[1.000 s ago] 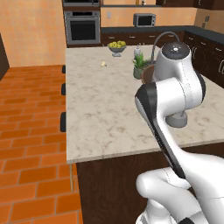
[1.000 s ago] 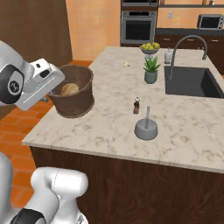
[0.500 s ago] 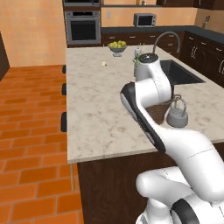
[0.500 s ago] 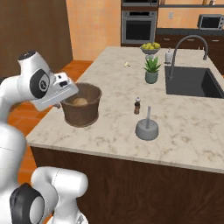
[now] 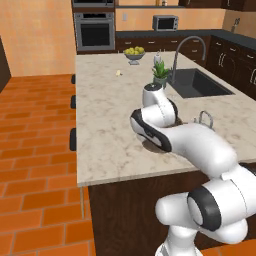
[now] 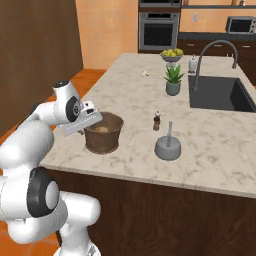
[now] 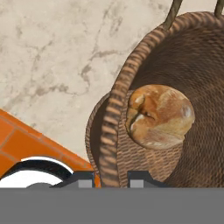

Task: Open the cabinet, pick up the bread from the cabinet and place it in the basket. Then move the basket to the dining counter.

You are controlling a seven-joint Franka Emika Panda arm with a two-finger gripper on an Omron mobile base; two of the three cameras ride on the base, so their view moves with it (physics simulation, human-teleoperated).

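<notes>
The brown wicker basket [image 6: 103, 134] sits on the beige dining counter [image 6: 200, 135] near its front left corner. The golden-brown bread [image 7: 159, 116] lies inside it, also seen as bread [image 6: 102, 129] in the right base view. My gripper [image 7: 112, 179] is shut on the basket's near rim, one dark fingertip on each side of the woven wall. In the right base view the gripper [image 6: 92, 119] reaches the rim from the left. The arm [image 5: 160, 117] bends low over the counter [image 5: 110, 110] and covers the basket there. The cabinet is out of view.
A small pepper grinder [image 6: 157, 121] and a grey round stand with a rod [image 6: 167, 145] stand right of the basket. Farther back are a potted plant [image 6: 173, 82], the sink [image 6: 220, 92] and a fruit bowl [image 6: 171, 54]. The counter edge and orange brick floor [image 7: 26, 140] lie close by.
The arm has swung down and to the right, bringing the basket with the bread lower, onto the counter top. The gripper has stayed shut on the rim.
</notes>
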